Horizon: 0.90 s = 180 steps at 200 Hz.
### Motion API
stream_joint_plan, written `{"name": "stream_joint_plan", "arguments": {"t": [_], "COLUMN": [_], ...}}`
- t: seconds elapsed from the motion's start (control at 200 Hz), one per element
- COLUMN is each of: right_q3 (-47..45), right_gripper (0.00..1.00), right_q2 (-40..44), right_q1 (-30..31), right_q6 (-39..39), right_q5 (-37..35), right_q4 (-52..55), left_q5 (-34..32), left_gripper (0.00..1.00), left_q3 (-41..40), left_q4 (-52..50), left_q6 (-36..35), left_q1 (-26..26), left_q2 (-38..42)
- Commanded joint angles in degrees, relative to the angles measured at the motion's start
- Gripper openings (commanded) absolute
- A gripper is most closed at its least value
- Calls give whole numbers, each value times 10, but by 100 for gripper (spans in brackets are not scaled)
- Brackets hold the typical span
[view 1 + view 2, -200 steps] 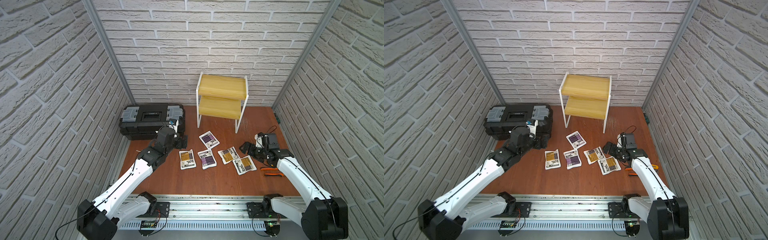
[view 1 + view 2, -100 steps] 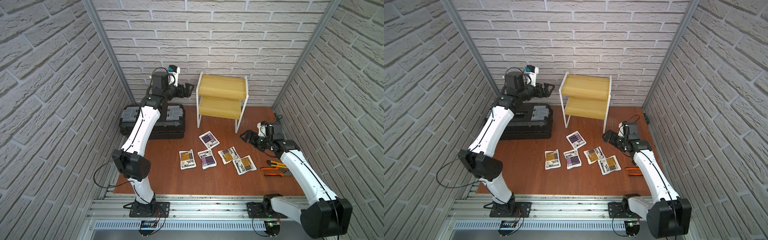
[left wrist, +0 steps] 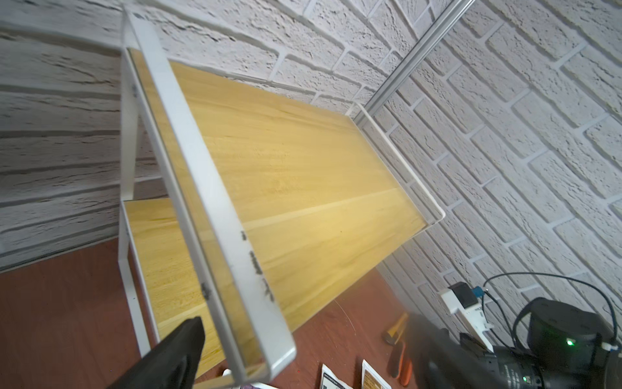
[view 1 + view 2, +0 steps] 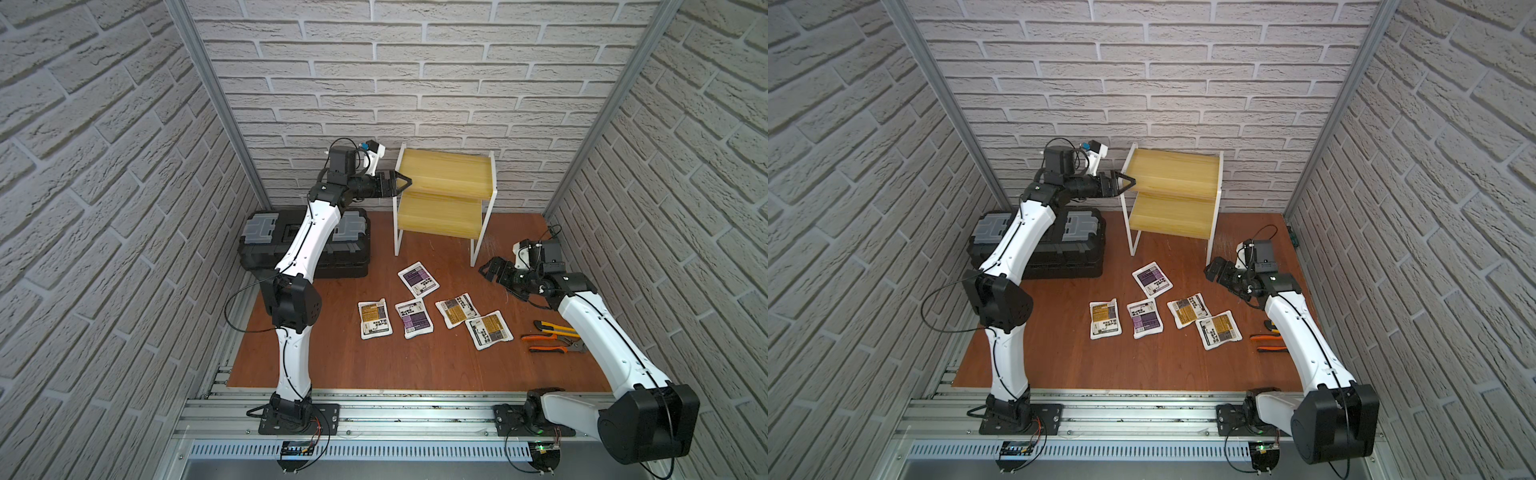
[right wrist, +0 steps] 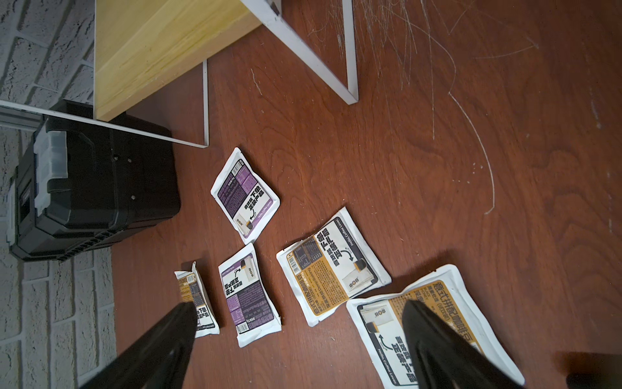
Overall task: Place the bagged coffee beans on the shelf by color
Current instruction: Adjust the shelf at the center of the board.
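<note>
Below and behind the left hand [image 4: 404, 183], a black toolbox [image 4: 259, 232] sits on the counter [image 4: 415, 368], partly hidden by that arm. Raised well above the counter, the left hand points at the near end of the shelf [image 4: 446, 183], level with its upper yellow board. Its fingers [image 3: 168, 350] are spread wide and hold nothing. In the left wrist view the board's white end rail lies between them; whether they touch it I cannot tell.

Between the two hands, in front of the shelf's legs, the bagged coffee beans lie flat on the counter, all five of them. The first orange bag [image 4: 375, 318] is nearest the left arm, with the front purple bag [image 4: 413, 318] just beside it. The rear purple bag [image 4: 418, 279] lies closer to the shelf. The middle orange bag [image 4: 457, 310] and the last orange bag [image 4: 488, 329] lie close together, nearest the right hand [image 4: 489, 268].

That right hand hovers low beside the shelf's front leg, fingers [image 5: 437, 343] spread wide and empty. In the right wrist view the last orange bag shows under one finger, with the other four bags beyond the fingertips. Partly under the right arm, just right of the last orange bag, orange-handled pliers [image 4: 546, 349] and a yellow utility knife [image 4: 555, 328] lie on the counter.
</note>
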<state>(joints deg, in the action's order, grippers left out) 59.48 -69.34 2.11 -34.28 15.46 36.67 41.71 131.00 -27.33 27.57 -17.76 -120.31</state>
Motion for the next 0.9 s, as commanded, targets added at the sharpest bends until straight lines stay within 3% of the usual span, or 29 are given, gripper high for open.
{"name": "stream_joint_plan", "arguments": {"t": [0.0, 0.25, 0.45, 0.755, 0.895], "right_q3": [12, 6, -6, -81, -131], "right_gripper": [99, 99, 100, 99, 100], "right_q2": [-1, 4, 11, 69, 110], "right_q1": [3, 3, 3, 3, 4], "right_q6": [4, 9, 2, -56, -89], "right_q5": [-2, -3, 1, -12, -6], "right_q4": [-3, 0, -1, 31, 62], "left_q5": [37, 41, 5, -281, -333], "left_gripper": [99, 99, 99, 99, 99], "left_q3": [22, -1, -55, -222, -286], "left_q4": [8, -15, -15, -19, -27], "left_q6": [4, -23, -26, -5, -21], "left_q1": [-15, -57, -72, -25, -15], "left_q2": [6, 37, 80, 223, 287]}}
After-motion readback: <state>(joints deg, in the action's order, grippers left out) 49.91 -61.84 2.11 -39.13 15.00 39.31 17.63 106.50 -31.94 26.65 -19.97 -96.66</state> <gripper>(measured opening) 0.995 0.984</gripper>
